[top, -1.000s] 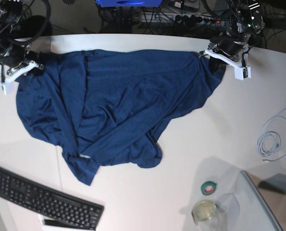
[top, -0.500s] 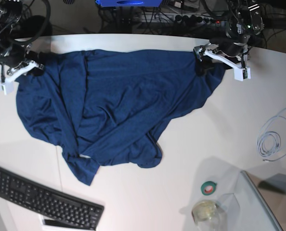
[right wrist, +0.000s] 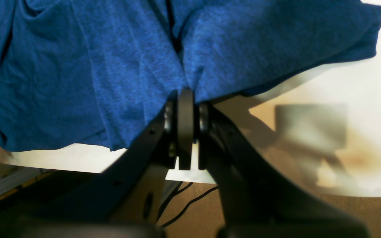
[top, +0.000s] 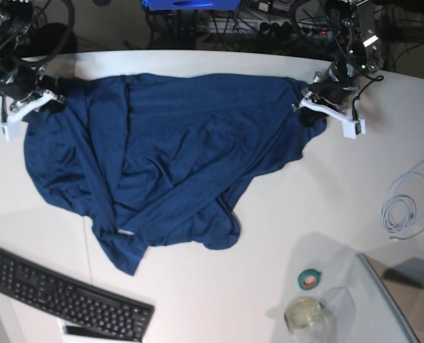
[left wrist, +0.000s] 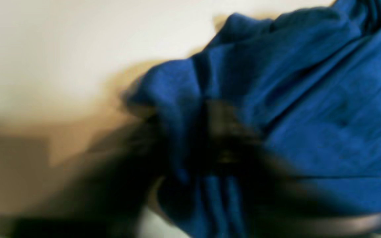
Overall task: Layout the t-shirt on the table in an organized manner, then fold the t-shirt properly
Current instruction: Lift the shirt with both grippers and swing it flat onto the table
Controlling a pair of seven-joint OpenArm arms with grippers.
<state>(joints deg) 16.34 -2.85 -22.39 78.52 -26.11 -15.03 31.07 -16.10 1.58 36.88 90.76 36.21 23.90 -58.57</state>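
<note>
Knit navy t-shirt [top: 169, 157] lies rumpled on the smooth white table [top: 269, 229], one far corner clenched in the right pincer, the left [top: 306, 107] closing on the other.

One navy t-shirt [top: 176, 164], only cloth I see. One white tabletop [top: 283, 214] under it. Two grippers of mine: left gripper [top: 305, 107], right gripper [top: 41, 96], one pair of jaws each. One black keyboard [top: 62, 293]. One coil of pale cable [top: 405, 207]. One roll of green tape [top: 310, 279]. One round clear container [top: 305, 314].
</note>
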